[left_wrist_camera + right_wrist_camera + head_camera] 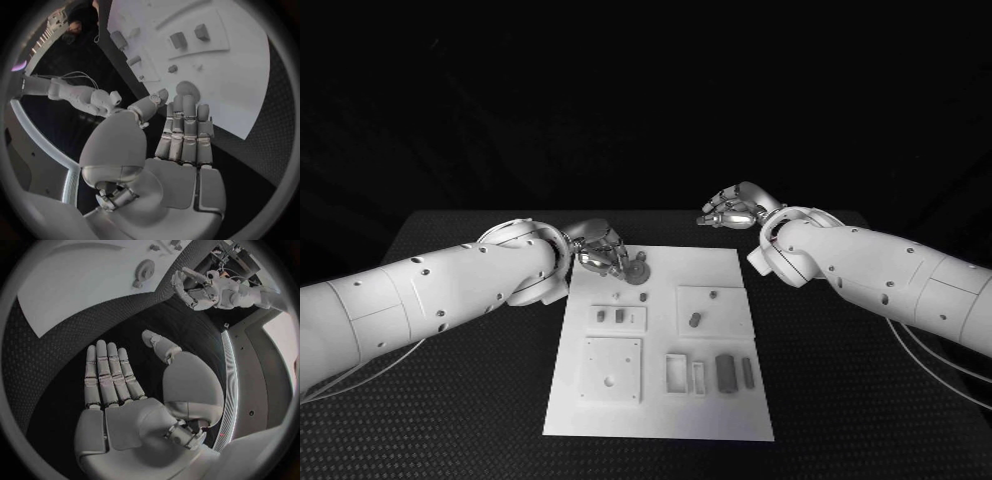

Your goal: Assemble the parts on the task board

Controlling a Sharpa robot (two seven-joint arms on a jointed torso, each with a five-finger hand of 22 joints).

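The white task board (661,400) lies in the middle of the black table. A round grey gear-like part (636,270) stands near its far left corner. My left hand (599,248) hovers beside that part with its fingers (185,120) straight and holds nothing; the gear (187,91) sits just past the fingertips. Small grey parts (695,320) lie in the board's raised fields, and two long ones (726,372) lie toward the near right. My right hand (733,210) is off the board's far right corner, over the table, with flat fingers (109,375) and an empty palm.
A square plate with holes (612,370) and narrow slots (676,372) take up the board's near half. Black table surface (459,400) surrounds the board on both sides. My white forearms reach in over the table's left and right parts.
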